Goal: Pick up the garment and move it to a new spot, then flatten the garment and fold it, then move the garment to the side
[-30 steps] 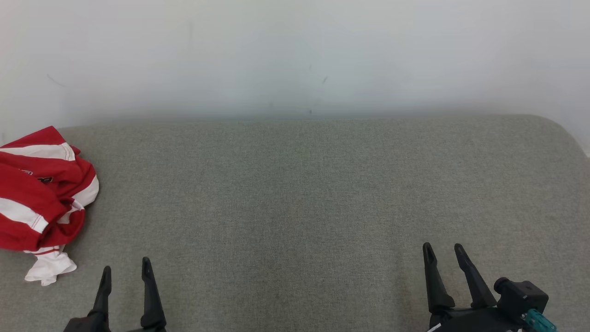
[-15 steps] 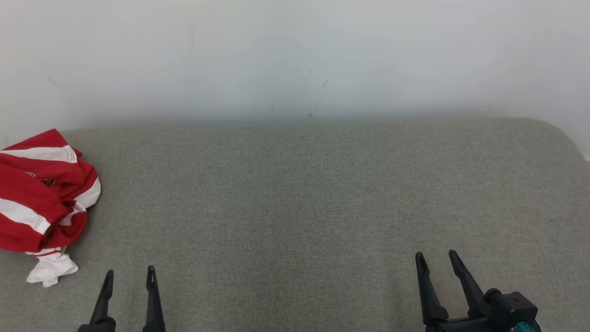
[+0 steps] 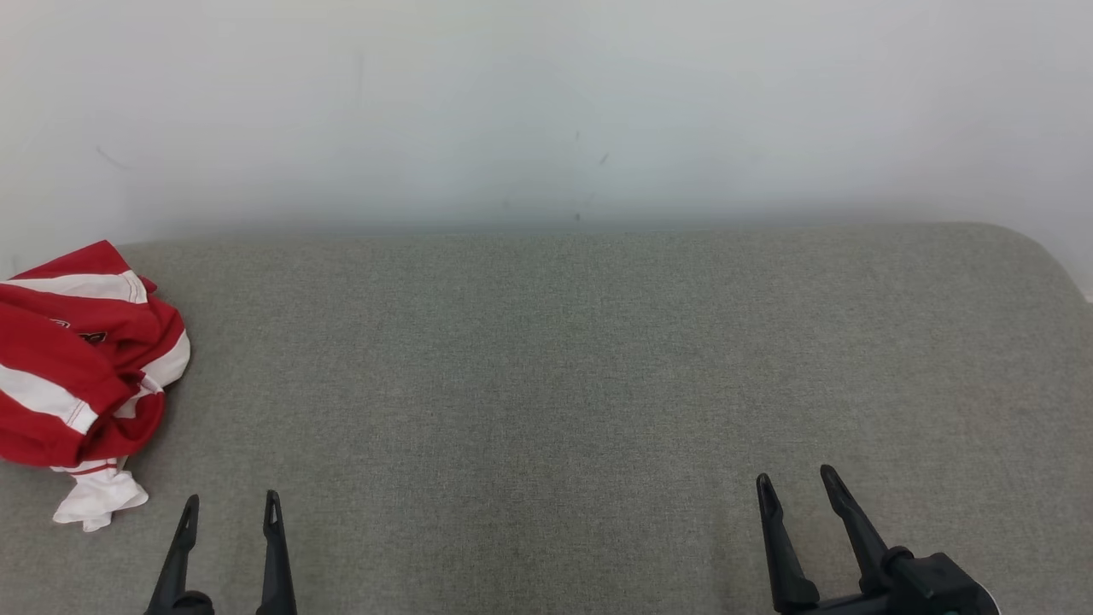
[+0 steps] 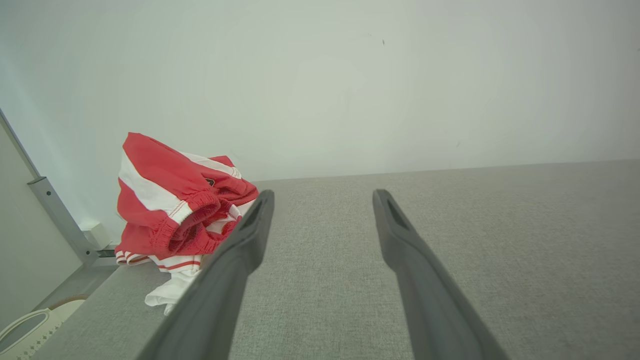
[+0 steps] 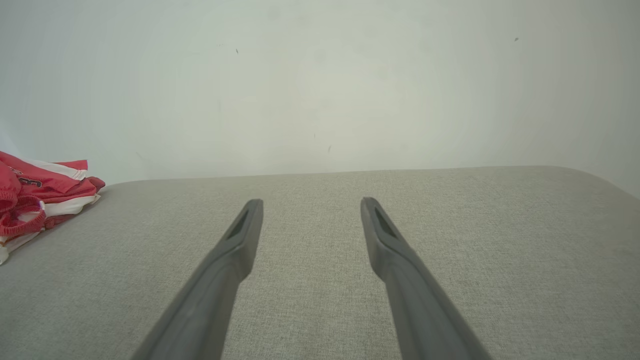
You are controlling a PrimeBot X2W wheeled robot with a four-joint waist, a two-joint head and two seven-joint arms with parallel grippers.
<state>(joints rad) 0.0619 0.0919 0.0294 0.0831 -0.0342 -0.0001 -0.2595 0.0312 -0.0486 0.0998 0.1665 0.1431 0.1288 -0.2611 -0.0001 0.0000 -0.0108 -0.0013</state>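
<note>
The garment [image 3: 81, 376] is a crumpled red piece with white stripes, lying in a heap at the far left of the grey fabric surface [image 3: 564, 367]. The left wrist view has the garment [image 4: 175, 210] ahead and to the left, an elastic hem facing me. It lies at the left edge of the right wrist view as the garment [image 5: 40, 192]. My left gripper [image 3: 229, 504] stands open at the lower left, just right of the heap and apart from it. My right gripper [image 3: 796, 483] is open at the lower right, nothing between its fingers.
A pale wall [image 3: 546, 102] rises straight behind the surface. The surface rounds off at its far right corner [image 3: 1037, 248]. Beyond the left end, a metal frame post [image 4: 55, 215] and a pale basket [image 4: 22, 332] stand lower down.
Both grippers have drawn back toward the bottom of the head view, the right one also sliding a little left. The garment lies as before; the head view has shifted slightly.
</note>
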